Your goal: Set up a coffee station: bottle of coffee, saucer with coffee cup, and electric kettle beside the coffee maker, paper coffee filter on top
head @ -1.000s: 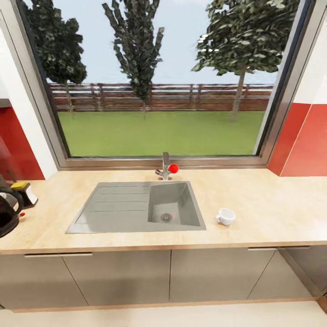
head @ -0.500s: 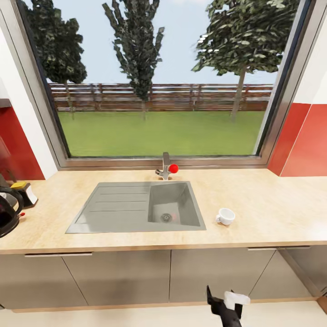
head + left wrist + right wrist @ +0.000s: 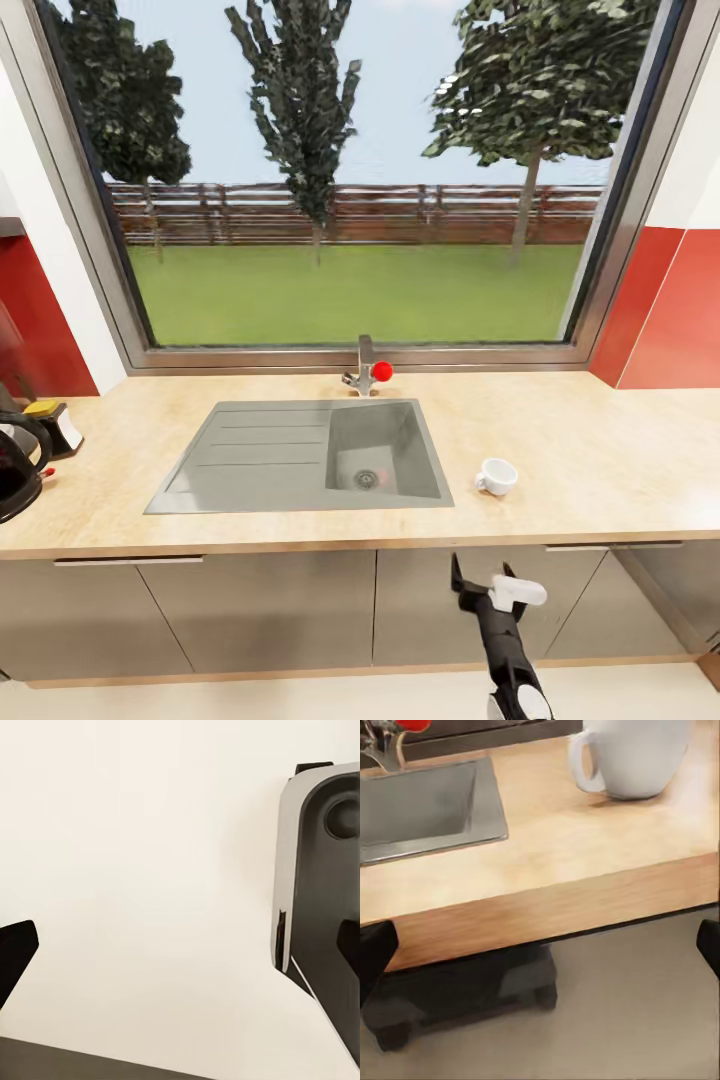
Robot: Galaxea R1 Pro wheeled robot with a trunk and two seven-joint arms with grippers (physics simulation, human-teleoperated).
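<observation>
Head view: a tan tabletop [image 3: 600, 470] under a big window [image 3: 350, 180] carries one grey sink [image 3: 300, 455], one coffee cup [image 3: 496, 476]; the right gripper [image 3: 484, 589] has its fingers wide. Left fingers: cannot tell.

Electric kettle [image 3: 18, 478], cut off at frame edge, and bottle of coffee partly behind it

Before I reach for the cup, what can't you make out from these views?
- Electric kettle: cut off by the head view's left edge.
- Bottle of coffee: partly hidden by the kettle; label too small to read.
- Coffee cup: top cut off in the right wrist view.
- Right gripper: small in the head view.
</observation>
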